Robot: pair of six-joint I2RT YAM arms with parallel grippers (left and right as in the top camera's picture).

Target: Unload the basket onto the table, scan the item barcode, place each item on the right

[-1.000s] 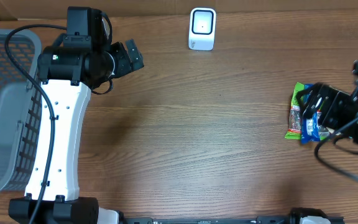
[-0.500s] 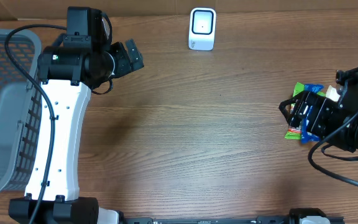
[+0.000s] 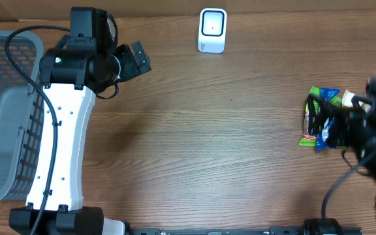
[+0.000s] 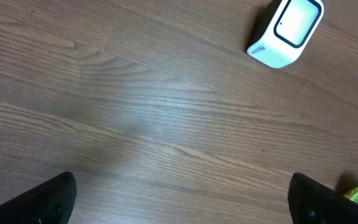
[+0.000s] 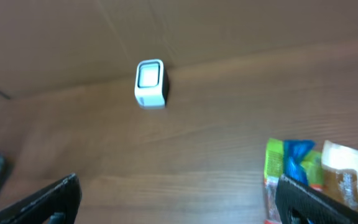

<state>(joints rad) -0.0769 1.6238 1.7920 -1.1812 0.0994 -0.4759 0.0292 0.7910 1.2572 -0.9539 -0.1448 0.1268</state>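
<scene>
The items are a heap of snack packets at the table's right edge: a green and blue packet (image 3: 316,98) (image 5: 287,169) and a tan packet (image 5: 351,177) beside it. The white barcode scanner (image 3: 212,29) (image 4: 286,32) (image 5: 150,83) stands at the back middle, its window facing forward. My right gripper (image 5: 179,208) hovers open over the wood, its right finger (image 5: 319,202) over the packets' left edge; nothing is between the fingers. The right arm looks blurred in the overhead view. My left gripper (image 3: 134,60) (image 4: 185,202) is open and empty at the back left.
A grey mesh basket (image 3: 2,117) stands at the table's left edge, beside the left arm's white link (image 3: 61,150). Brown cardboard runs along the back edge behind the scanner.
The right arm has shifted over the packets, first left, then back right, and now shows motion blur. A tan packet is still partly in sight. The left arm has not moved.
</scene>
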